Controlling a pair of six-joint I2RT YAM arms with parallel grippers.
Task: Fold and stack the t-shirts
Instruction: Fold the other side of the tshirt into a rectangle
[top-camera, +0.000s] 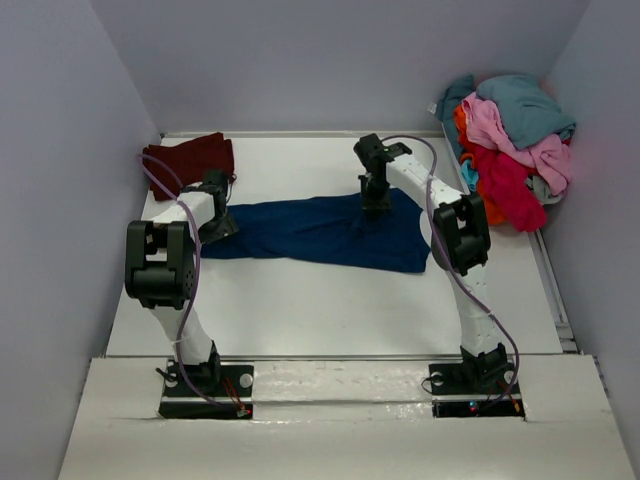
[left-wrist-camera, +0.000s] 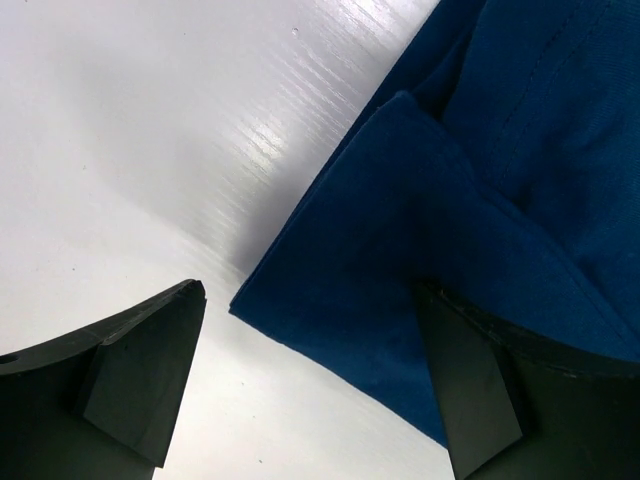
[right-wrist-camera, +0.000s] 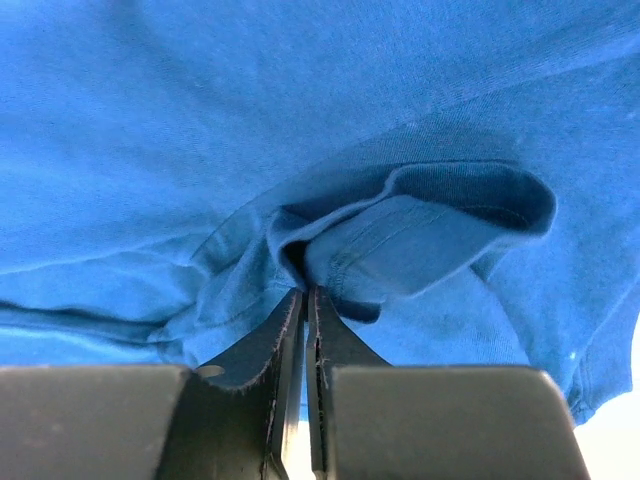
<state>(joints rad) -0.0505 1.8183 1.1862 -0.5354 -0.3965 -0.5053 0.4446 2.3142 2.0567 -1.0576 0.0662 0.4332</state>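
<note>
A navy blue t-shirt (top-camera: 320, 235) lies spread across the middle of the table, no print showing. My left gripper (top-camera: 218, 228) is low at its left end. In the left wrist view this gripper (left-wrist-camera: 310, 330) is open, a corner of the blue cloth (left-wrist-camera: 480, 200) lies between its fingers, and one finger (left-wrist-camera: 470, 390) stands over the cloth. My right gripper (top-camera: 375, 200) is at the shirt's far edge. In the right wrist view it (right-wrist-camera: 305, 292) is shut on a bunched fold of the shirt (right-wrist-camera: 250, 120). A dark maroon t-shirt (top-camera: 190, 158) lies folded at the back left.
A heap of loose t-shirts (top-camera: 510, 140) in teal, pink, red and orange is piled at the back right against the wall. Grey walls close in the table (top-camera: 330, 310) on three sides.
</note>
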